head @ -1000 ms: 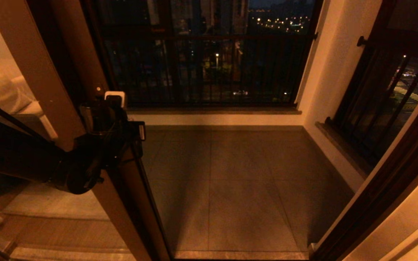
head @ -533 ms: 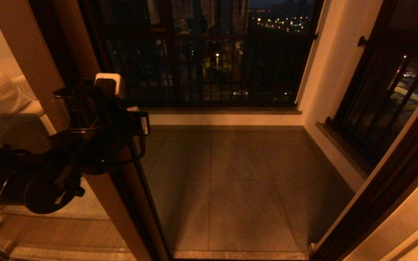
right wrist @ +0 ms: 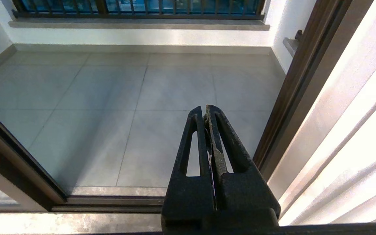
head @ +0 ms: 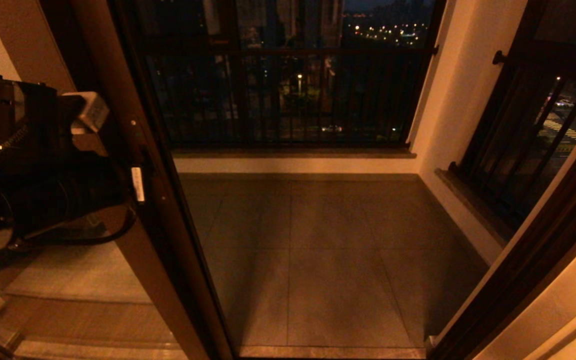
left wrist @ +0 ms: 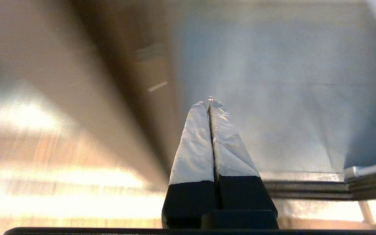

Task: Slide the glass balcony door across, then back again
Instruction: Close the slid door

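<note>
1. At the left of the head view stands the glass balcony door (head: 133, 190), its dark reddish-brown stile running from the upper left of the frame down to the bottom centre, with the doorway to its right open onto the balcony.
2. The left gripper (left wrist: 208, 101) shows in the left wrist view with its two pale-wrapped fingers (left wrist: 194, 143) pressed together, tips meeting, and nothing between them.
3. In the head view the left arm (head: 33, 165) fills the left-centre of the frame, in front of the door's glass and just beside the stile; whether the fingertips touch the stile I cannot tell.
4. The left wrist view looks past the closed fingers at a blurred brown stile crossing the upper left and pale floor on the right.
5. The right gripper (right wrist: 206, 112) appears only in its own wrist view, fingers closed against each other and empty, hanging above the tiled balcony floor (right wrist: 109, 98).
6. The door track (right wrist: 109, 199) crosses the lower left of that view, and a dark brown door frame (right wrist: 302, 78) rises at the right.
7. Black-barred railing windows (head: 288, 90) fill the top centre of the head view, with city lights behind them.
</note>
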Tool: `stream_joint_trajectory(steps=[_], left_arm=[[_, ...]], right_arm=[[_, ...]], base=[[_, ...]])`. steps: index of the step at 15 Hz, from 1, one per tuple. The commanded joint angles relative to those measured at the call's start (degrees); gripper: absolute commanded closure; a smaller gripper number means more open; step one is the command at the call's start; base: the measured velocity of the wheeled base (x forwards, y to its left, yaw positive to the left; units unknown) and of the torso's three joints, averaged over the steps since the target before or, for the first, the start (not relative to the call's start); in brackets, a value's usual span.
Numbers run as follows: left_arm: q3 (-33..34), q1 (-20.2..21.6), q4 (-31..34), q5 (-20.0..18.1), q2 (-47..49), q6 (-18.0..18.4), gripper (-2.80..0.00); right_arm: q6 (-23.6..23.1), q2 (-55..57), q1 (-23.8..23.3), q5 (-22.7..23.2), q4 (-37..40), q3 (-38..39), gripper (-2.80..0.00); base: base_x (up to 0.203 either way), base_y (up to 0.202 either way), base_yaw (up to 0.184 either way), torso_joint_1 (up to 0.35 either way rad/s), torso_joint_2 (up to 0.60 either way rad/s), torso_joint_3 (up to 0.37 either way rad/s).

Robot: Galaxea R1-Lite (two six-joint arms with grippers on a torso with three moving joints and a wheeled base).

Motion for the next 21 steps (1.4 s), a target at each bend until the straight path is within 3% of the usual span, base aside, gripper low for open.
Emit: stream_joint_trajectory(steps=[1,3,7,8,11,15,18,21], left_arm=[[-5.26,4.69,7.25,-0.1,3.13,-2.37,0.0],[-7.69,7.85,8.66,-0.32,5.9,-4.08,0.0],[-7.34,7.73,8.23,-1.02,6.83,-4.27,0.0],[-7.2,7.65,8.23,-2.58,6.37,-4.23,-2.8],[-6.35,7.59,8.23,-10.12,3.55,-3.96,-2.8],[-6.84,7.59,6.79,-11.14,5.48,-3.75,-2.8],[-6.31,8.14,-2.75,-12.45,8.98,-1.74,-2.8],[-6.71,9.18,-4.28,-20.89,9.75,0.93,-2.8]], right_arm=[[-0.04,-0.04,0.01,0.05,0.02,0.18,0.0],[-0.04,-0.04,0.01,-0.04,-0.07,0.18,0.0],[-0.04,-0.04,0.01,-0.01,0.02,0.18,0.0],[-0.04,-0.04,0.01,0.04,0.02,0.18,0.0],[-0.04,-0.04,0.01,-0.04,-0.07,0.18,0.0],[-0.04,-0.04,0.01,0.04,0.01,0.18,0.0],[-0.04,-0.04,0.01,0.03,0.01,0.18,0.0],[-0.04,-0.04,0.01,0.02,-0.05,0.18,0.0]], base=[[0.0,0.0,0.0,0.0,0.0,0.0],[0.0,0.0,0.0,0.0,0.0,0.0],[0.0,0.0,0.0,0.0,0.0,0.0],[0.0,0.0,0.0,0.0,0.0,0.0],[0.0,0.0,0.0,0.0,0.0,0.0],[0.0,0.0,0.0,0.0,0.0,0.0],[0.0,0.0,0.0,0.0,0.0,0.0],[0.0,0.0,0.0,0.0,0.0,0.0]])
